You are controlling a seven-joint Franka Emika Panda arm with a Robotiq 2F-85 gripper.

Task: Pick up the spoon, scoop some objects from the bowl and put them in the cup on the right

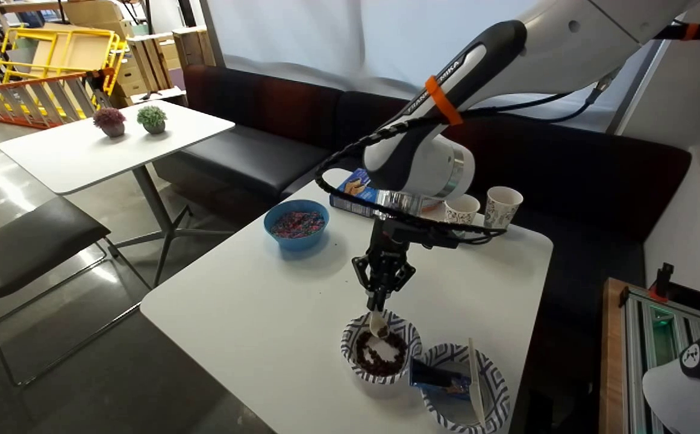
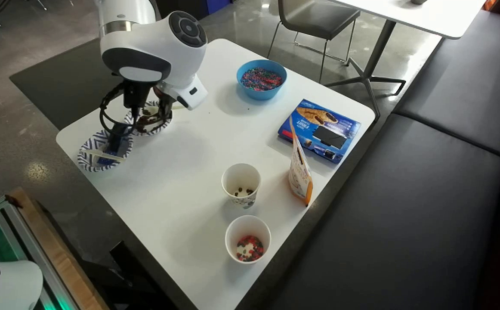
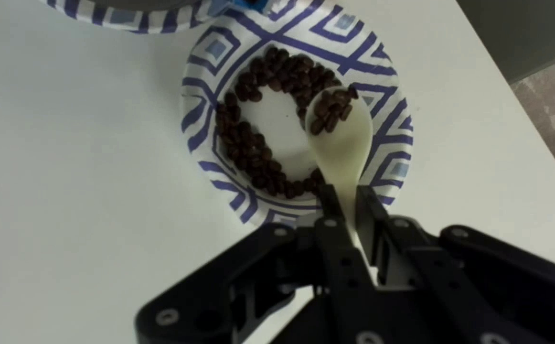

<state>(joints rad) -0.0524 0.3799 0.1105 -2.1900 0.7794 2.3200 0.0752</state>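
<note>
spill: a tilt or jolt could shed the small, oval, dark brown beans crowding the tip of the slim, pale cream spoon, over the small, round, blue-and-white paper bowl.
twist: the black two-fingered claw pinches just the narrow handle, which might roll.
bowl: beans ringing a bare middle.
whitish, round paper cup, i'd guess the goal: red and dark bits.
dark-marked white paper cup: few dark specks.

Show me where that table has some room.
Mostly bare: the table corner flanked by blue bowl and striped bowl; mid-table, between striped bowl and cups. Crowded: around the striped bowl, plate alongside, claw gripping a spoon above; also by the box and standing packet.
</note>
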